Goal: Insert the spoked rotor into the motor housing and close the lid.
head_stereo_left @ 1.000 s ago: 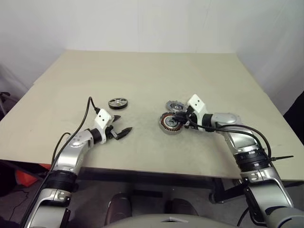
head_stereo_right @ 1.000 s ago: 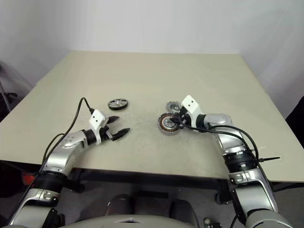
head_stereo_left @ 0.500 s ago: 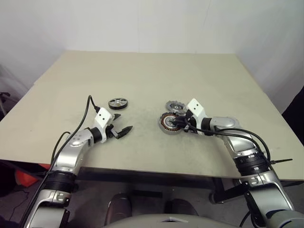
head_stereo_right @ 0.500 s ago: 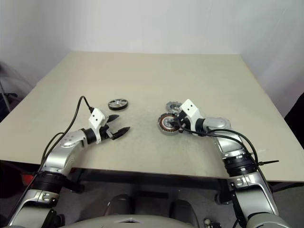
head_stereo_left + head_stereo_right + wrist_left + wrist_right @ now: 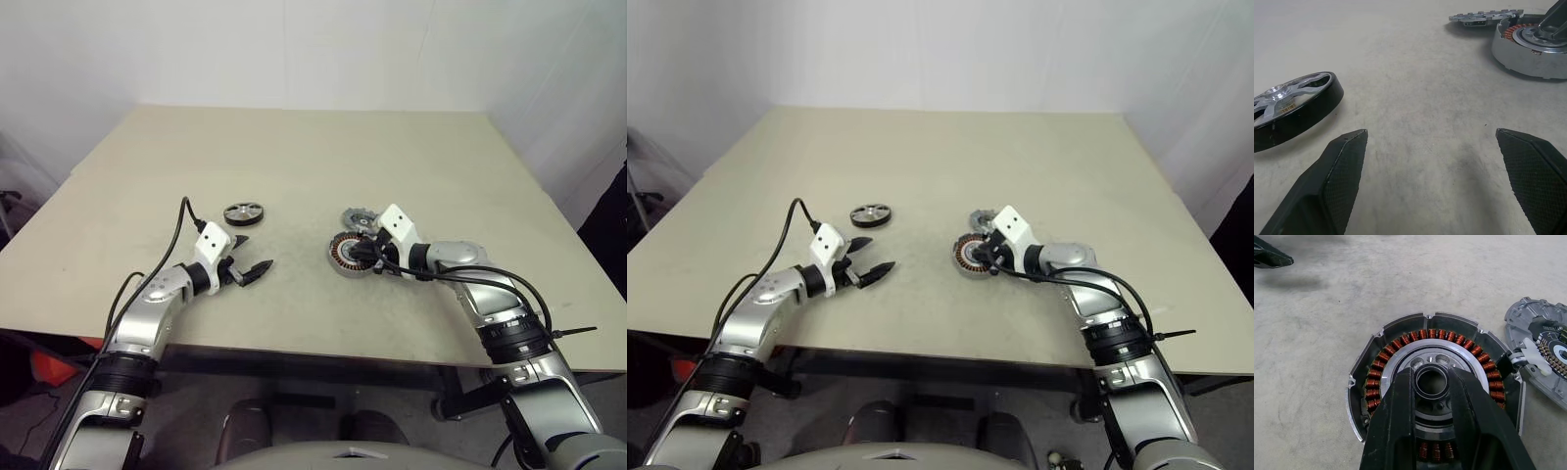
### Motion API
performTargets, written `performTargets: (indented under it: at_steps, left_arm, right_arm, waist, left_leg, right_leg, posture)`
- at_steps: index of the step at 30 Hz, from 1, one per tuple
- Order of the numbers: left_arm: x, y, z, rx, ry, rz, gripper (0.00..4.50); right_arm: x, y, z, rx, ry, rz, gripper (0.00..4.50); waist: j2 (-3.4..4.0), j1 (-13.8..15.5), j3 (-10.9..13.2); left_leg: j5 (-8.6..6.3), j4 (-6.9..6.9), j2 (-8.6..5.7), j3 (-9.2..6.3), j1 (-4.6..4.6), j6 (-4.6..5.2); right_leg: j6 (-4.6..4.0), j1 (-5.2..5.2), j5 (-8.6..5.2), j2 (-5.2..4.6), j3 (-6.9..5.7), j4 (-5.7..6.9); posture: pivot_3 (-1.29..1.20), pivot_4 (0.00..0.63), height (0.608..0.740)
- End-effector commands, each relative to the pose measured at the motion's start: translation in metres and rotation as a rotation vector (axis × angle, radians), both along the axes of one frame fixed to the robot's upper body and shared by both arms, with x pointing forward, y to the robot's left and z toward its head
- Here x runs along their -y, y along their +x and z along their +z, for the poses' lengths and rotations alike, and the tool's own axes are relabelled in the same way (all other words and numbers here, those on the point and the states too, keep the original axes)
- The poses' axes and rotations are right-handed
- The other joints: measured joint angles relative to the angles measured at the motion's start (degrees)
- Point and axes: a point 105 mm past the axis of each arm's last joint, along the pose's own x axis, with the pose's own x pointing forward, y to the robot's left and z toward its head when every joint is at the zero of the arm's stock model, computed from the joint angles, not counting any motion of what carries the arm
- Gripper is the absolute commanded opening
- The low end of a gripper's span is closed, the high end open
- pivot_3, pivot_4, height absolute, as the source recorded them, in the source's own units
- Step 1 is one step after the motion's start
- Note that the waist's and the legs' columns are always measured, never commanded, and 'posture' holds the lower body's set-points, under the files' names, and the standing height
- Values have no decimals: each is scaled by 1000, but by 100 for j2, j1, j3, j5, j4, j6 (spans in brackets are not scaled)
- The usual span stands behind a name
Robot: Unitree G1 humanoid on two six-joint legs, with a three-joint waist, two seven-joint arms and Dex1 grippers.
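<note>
Motor housing point(image 5: 351, 255) sat flat, right of table centre, its hub pinched by right gripper point(image 5: 1432, 382); spoked rotor point(image 5: 243, 212) lay nearer left gripper point(image 5: 251, 258), jaws spread wide.

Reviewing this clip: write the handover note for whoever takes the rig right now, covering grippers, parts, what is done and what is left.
Left gripper: open, empty, hovering over the beige table, near the black-rimmed silver spoked rotor.
Right gripper: shut on the central hub of the round metal motor housing with copper windings, which sits on the table.
Grey toothed-edge lid disc: lies flat just behind the housing.
Done: housing gripped.
Left: pick up the rotor, seat it in the housing, then fit the lid.
</note>
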Motion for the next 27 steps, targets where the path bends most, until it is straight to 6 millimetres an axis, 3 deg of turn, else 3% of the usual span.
performTargets:
  at_steps: [1, 13, 18, 27]
  left_arm:
    - [-2, 1, 14, 53, -5, 1, 4423]
    - [0, 1, 14, 49, -9, -12, 4423]
    - [-1, 3, 15, 52, -5, -8, 4423]
    - [-2, 4, 12, 51, -3, -6, 4423]
  right_arm:
    - [-2, 7, 13, 53, 6, -2, 575]
    - [-2, 7, 19, 71, 13, 11, 575]
    - [-2, 9, 19, 84, 8, 1, 2256]
    - [1, 18, 33, 126, 34, -29, 2256]
  waist:
    - [0, 0, 0]
    - [0, 0, 0]
    - [0, 0, 0]
    - [0, 0, 0]
  left_leg:
    - [0, 0, 0, 0, 0, 0]
    - [0, 0, 0, 0, 2, -1]
    - [0, 0, 0, 0, 2, -1]
    - [0, 0, 0, 0, 3, -1]
  right_leg:
    - [0, 0, 0, 0, 0, 0]
    - [0, 2, 0, 0, 0, 1]
    - [0, 3, 0, 0, 0, 1]
    - [0, 3, 0, 0, 0, 1]
  posture:
    - [0, 0, 740]
    - [0, 0, 740]
    - [0, 0, 740]
    - [0, 0, 740]
